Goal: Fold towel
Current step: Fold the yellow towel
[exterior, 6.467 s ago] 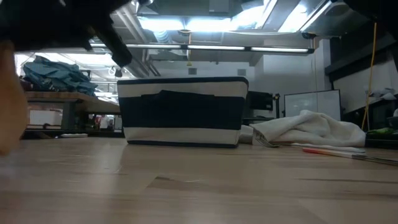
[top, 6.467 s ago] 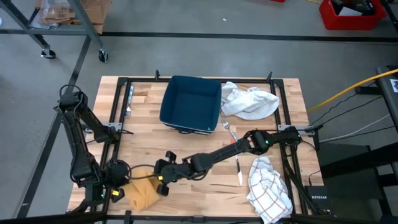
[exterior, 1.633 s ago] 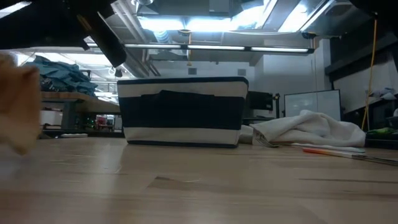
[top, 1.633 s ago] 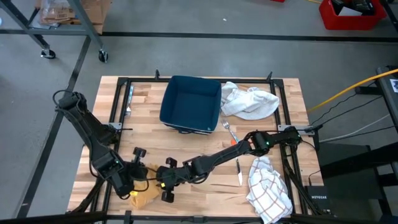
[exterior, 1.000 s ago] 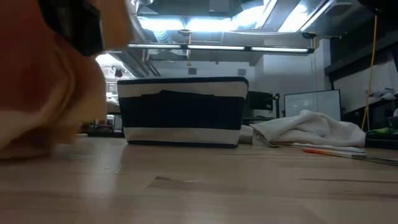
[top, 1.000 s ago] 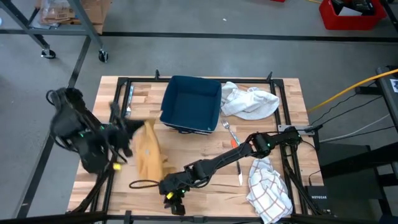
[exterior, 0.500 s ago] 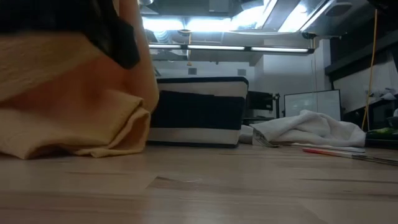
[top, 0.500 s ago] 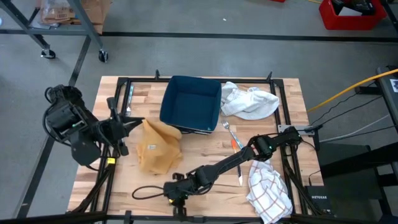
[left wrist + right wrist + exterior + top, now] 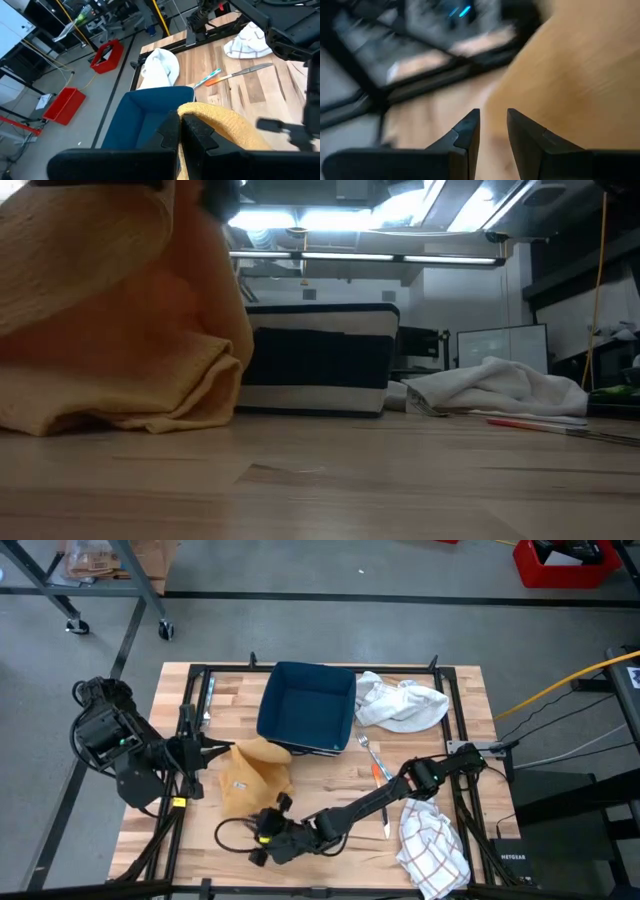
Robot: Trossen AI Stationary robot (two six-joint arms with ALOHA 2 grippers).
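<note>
Yellow towel (image 9: 110, 330) — top cut off.

3 towels (image 9: 255, 776), 1 bin (image 9: 306, 707), 1 fork (image 9: 366, 749), 1 knife (image 9: 386, 819).

dark jointed arms (image 9: 375, 800), black cables, seemingly yellow markings

The towel (image 9: 256, 778) is soft, matt, ribbed cloth; the table (image 9: 330, 768) is smooth pale plank wood.
</note>
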